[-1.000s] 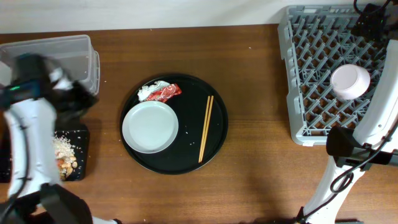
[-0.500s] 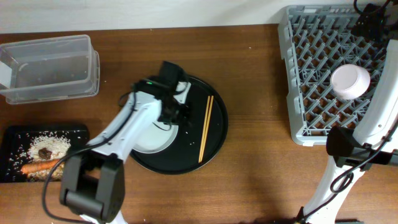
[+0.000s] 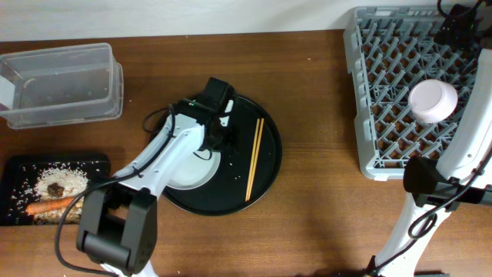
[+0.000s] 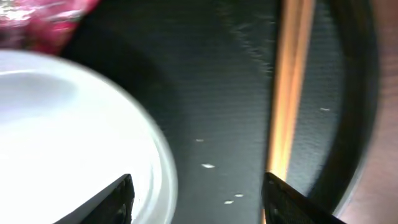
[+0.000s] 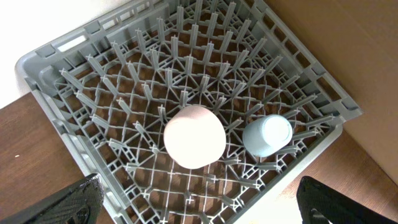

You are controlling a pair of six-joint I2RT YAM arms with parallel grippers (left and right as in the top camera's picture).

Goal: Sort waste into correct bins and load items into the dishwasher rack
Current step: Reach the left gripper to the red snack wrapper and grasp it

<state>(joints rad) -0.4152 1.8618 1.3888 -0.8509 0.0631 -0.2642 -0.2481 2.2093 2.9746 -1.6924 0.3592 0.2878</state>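
Observation:
My left gripper (image 3: 218, 137) is open and low over the round black tray (image 3: 265, 173), between the white plate (image 3: 184, 173) and the two chopsticks (image 3: 254, 158). In the left wrist view the plate (image 4: 62, 130) lies at the left, the chopsticks (image 4: 289, 93) at the right, the red wrapper (image 4: 43, 18) at the top left. The grey rack (image 3: 384, 115) at the right holds the pinkish bowl (image 3: 433, 101) upside down; the right wrist view shows the bowl (image 5: 194, 137) and the light-blue cup (image 5: 267, 134). My right gripper (image 5: 199, 205) is open high above the rack.
The clear tub (image 3: 61, 85) stands at the back left. The flat black tray (image 3: 15, 165) at the front left holds rice scraps (image 3: 65, 178), a brown lump (image 3: 55, 188) and a carrot (image 3: 48, 206). Bare wood lies between the round tray and the rack.
My left arm swung from the flat black tray at the left over to the round tray, and has edged a little further right. The right arm has not moved.

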